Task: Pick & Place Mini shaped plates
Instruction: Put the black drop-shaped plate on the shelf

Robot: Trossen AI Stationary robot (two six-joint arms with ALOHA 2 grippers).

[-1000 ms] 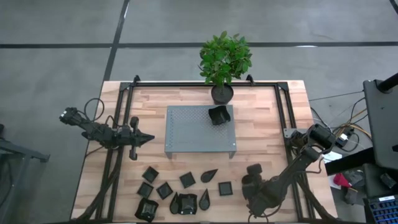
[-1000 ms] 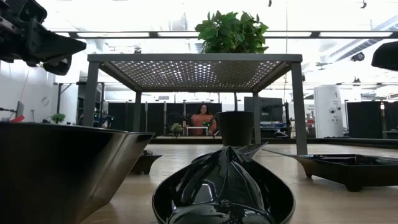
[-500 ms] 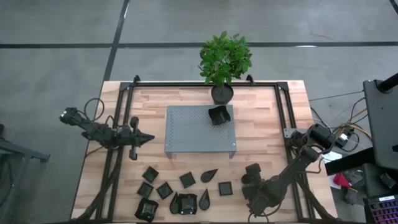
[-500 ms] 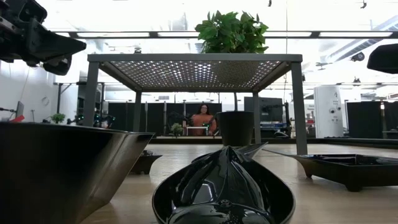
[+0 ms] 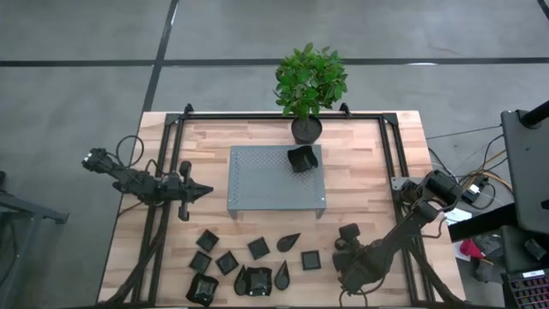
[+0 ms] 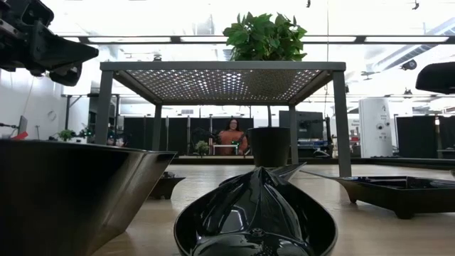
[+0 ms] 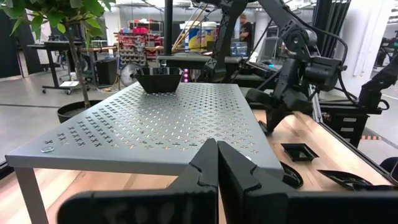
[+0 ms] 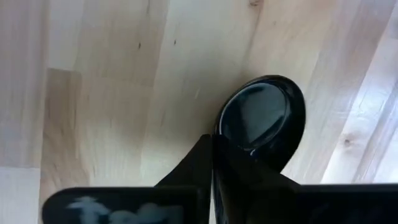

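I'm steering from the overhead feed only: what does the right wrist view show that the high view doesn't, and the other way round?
Only the right wrist view: the right hand shut on the rim of a glossy teardrop-shaped mini plate, just above the wooden table.

Only the high view: the grey perforated platform carrying one black dish, the potted plant, the loose mini plates along the near edge, and the left hand shut beside the platform.

Both: the right hand over the table's near right area.
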